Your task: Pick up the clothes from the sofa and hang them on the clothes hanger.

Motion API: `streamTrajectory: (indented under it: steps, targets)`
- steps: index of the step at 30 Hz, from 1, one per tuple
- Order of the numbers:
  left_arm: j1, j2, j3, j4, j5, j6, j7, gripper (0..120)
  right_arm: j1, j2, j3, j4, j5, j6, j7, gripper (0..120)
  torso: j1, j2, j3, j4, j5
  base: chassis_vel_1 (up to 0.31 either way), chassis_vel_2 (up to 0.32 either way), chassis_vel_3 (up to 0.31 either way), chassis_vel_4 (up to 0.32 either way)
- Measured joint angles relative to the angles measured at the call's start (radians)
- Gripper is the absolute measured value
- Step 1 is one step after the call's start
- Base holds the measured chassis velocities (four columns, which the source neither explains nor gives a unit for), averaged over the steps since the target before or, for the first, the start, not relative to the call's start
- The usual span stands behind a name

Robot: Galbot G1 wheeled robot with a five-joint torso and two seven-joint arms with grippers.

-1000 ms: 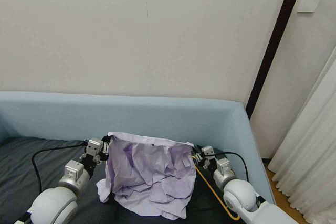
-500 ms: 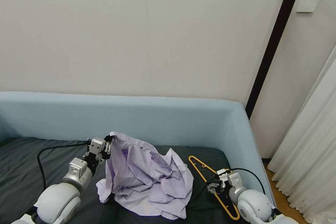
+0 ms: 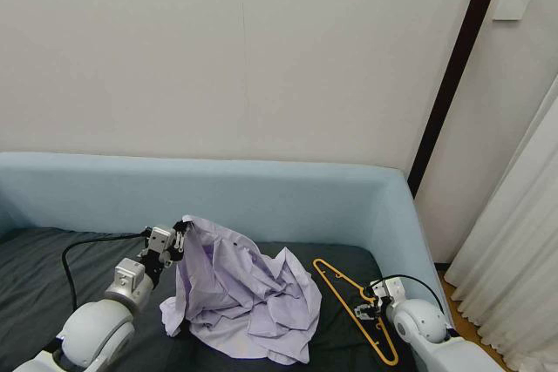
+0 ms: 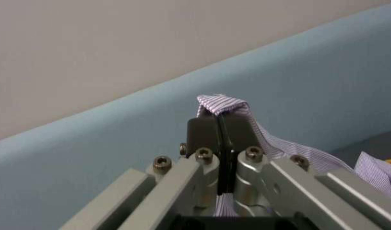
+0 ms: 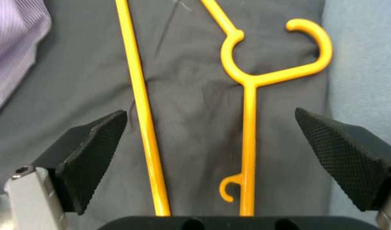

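Head view: the left gripper [image 3: 180, 234] pinches a corner of the purple shirt [image 3: 248, 294], heaped on the dark sofa seat [image 3: 26, 259]. Left wrist view: its jaws are clamped on striped fabric. Right wrist view: the right gripper [image 5: 214, 158] gapes wide, empty, over the orange hanger [image 5: 248, 143] lying on the seat.

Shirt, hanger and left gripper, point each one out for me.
Shirt [image 3: 253, 298], head view, middle of the crumpled cloth.
Hanger [image 5: 248, 143], right wrist view, straight stem below the hook.
Left gripper [image 4: 218, 127], left wrist view, between its shut fingertips.

white wall [image 3: 261, 58], curtain [image 3: 514, 294], maybe doorframe [image 3: 449, 84]
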Motion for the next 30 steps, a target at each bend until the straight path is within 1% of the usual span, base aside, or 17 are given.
streamTrajectory:
  steps: [3,9,10,14,17,18,19,22,30]
  targets:
    - [0.000,0.002,-0.001,-0.001,-0.001,0.000,-0.001,0,0.008,0.014,0.000,-0.027,-0.026,0.001,-0.008,97,0.000,0.000,0.000,0.0000,0.0000,0.000,0.000,0.000,0.000]
    - [0.004,0.004,-0.007,-0.006,-0.002,-0.002,-0.003,0,0.024,0.032,0.017,-0.098,-0.054,0.006,-0.007,71,0.000,0.000,0.000,-0.0001,-0.0001,0.000,0.000,0.000,0.000]
    - [0.004,0.004,-0.007,-0.006,-0.002,-0.002,-0.003,0,0.024,0.032,0.017,-0.098,-0.054,0.006,-0.007,71,0.000,0.000,0.000,-0.0001,-0.0001,0.000,0.000,0.000,0.000]
    - [0.009,0.002,-0.010,-0.009,-0.002,-0.002,-0.004,0,0.026,0.038,0.026,-0.121,-0.053,0.014,-0.003,55,0.000,0.000,0.000,-0.0001,0.0000,0.000,0.000,0.000,0.000]
    - [0.010,0.001,-0.010,-0.009,-0.002,-0.002,-0.004,0,0.026,0.039,0.027,-0.125,-0.053,0.016,-0.002,52,0.000,0.000,0.000,-0.0001,0.0000,0.000,0.000,0.000,0.000]
    - [0.010,0.001,-0.010,-0.009,-0.002,-0.002,-0.004,0,0.027,0.040,0.028,-0.127,-0.053,0.018,-0.001,43,0.000,0.000,0.000,-0.0001,0.0000,0.000,0.000,0.000,0.000]
    - [0.010,0.001,-0.011,-0.009,-0.002,-0.002,-0.004,0,0.027,0.040,0.028,-0.129,-0.053,0.019,0.000,39,0.000,0.000,0.000,-0.0001,-0.0001,0.000,0.000,0.000,0.000]
    - [0.013,-0.001,-0.013,-0.010,-0.001,-0.003,-0.004,0,0.025,0.045,0.029,-0.137,-0.057,0.027,0.004,36,0.000,0.000,0.000,-0.0001,0.0000,0.000,0.000,0.000,0.000]
    - [0.025,-0.005,-0.020,-0.012,0.000,-0.005,-0.005,0,0.019,0.058,0.031,-0.164,-0.092,0.033,0.000,32,0.000,0.000,0.000,0.0000,0.0000,0.000,0.000,0.000,0.000]
